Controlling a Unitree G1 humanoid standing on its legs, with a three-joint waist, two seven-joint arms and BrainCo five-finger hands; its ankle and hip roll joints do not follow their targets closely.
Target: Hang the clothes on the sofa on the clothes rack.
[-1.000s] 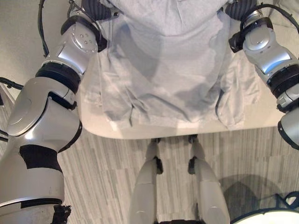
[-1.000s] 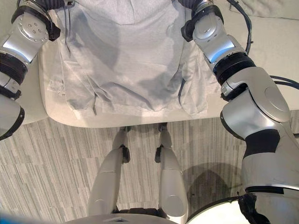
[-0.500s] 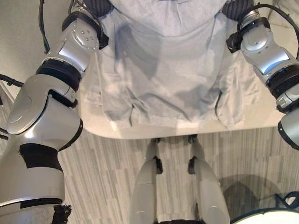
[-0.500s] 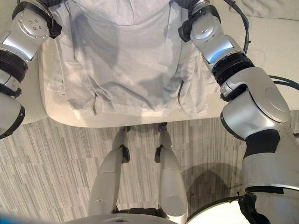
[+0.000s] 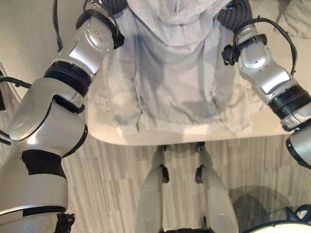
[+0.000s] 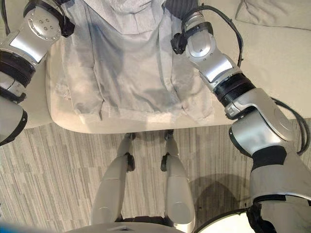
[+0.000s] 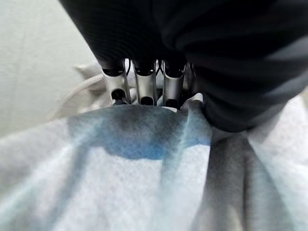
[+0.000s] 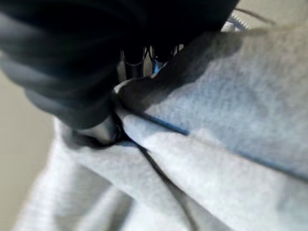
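Since 1.0 s ago both arms have drawn inward and the light grey hooded sweatshirt (image 5: 177,82) is now bunched narrower between them, with long folds down its front; before, it lay spread wide and flat. Its upper part is gathered up at the far edge of the head views, the hood (image 5: 182,12) showing between the two wrists, while the hem and both sleeves lie on the beige sofa seat cushion (image 6: 272,68), hem close to the cushion's front edge. Left hand (image 7: 139,84): wrist view shows the fingers going down behind a raised fold of the grey cloth, tips hidden, and it is closed on it. Right hand (image 8: 103,127): cloth is pinched tight against the hand at a sharp crease, fingers curled into the fabric, so it has hold of the sweatshirt. A second beige cushion (image 6: 277,12) sits at the far right on the sofa. Grey striped carpet floor (image 6: 58,170) in front of the sofa.
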